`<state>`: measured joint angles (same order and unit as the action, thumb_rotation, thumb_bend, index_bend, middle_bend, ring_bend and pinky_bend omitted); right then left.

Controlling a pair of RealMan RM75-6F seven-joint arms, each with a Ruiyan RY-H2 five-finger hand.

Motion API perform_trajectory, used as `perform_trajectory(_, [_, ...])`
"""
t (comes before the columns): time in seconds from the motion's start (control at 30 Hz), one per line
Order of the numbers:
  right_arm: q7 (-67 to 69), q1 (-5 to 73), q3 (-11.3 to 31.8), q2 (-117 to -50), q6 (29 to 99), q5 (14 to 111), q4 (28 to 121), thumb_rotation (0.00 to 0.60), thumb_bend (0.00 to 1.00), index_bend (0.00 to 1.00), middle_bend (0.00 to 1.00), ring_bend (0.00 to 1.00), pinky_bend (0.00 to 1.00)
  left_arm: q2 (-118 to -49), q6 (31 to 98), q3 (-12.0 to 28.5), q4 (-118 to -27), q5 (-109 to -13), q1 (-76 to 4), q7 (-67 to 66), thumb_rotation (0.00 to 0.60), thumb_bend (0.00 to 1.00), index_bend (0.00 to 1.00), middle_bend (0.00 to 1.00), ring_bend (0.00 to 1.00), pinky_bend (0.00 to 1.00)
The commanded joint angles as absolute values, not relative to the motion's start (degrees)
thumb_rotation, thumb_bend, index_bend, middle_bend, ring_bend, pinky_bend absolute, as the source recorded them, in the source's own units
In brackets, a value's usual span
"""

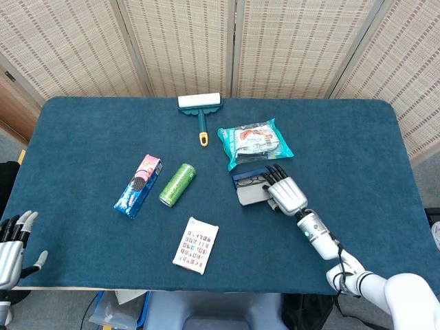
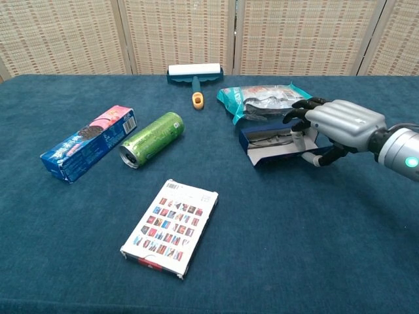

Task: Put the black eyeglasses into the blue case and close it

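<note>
The blue case (image 2: 278,154) lies open right of the table's centre, its pale lid flap (image 1: 250,198) toward the front. The black eyeglasses (image 2: 269,137) lie inside its tray, also visible in the head view (image 1: 252,181). My right hand (image 2: 337,124) is at the case's right end, fingers curled over the back wall and thumb under the flap's edge, which stands slightly raised. In the head view that right hand (image 1: 287,194) covers the case's right part. My left hand (image 1: 12,242) hangs off the table's front left corner, fingers apart, holding nothing.
A teal snack bag (image 2: 262,101) touches the case's far side. A lint roller (image 2: 194,73) lies at the back. A green can (image 2: 152,138) and a cookie box (image 2: 88,142) lie to the left, and a printed card pack (image 2: 170,226) sits near the front.
</note>
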<state>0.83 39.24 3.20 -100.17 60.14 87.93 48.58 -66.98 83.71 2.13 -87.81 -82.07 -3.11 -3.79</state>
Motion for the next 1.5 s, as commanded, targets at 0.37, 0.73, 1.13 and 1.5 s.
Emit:
perform_trajectory(0.37, [-1.9,34.6,-0.7,-93.0,66.1,90.9,59.0,0.600,0.48,0.60,0.22,0.00,0.00,-66.8,84.4,2.0,-88.0,-82.9,-2.9,-3.2,0.600,0.31,0.00,0.00,0.01,0.00])
perform_trajectory(0.73, [-6.5,28.5,-4.0,-83.6,71.0,91.8,72.3,0.600,0.48,0.61,0.23,0.00,0.00,-66.2,85.5,1.8,-88.5,-84.0,-2.6,-2.5,0.600,0.31,0.00,0.00,0.01,0.00])
perform_trajectory(1.13, [-8.9,31.4,0.8,-85.8,65.0,87.7,71.2,0.600,0.48,0.61,0.23,0.00,0.00,-65.9,85.8,1.4,-88.2,-84.0,-2.0,-1.2,0.600,0.31,0.00,0.00,0.01,0.00])
perform_trajectory(1.5, [-10.1,35.5,3.7,-88.0,58.7,85.1,68.5,0.600,0.48,0.59,0.21,0.00,0.00,-65.7,85.9,1.2,-88.1,-84.1,-1.6,-0.7,0.600,0.31,0.00,0.00,0.01,0.00])
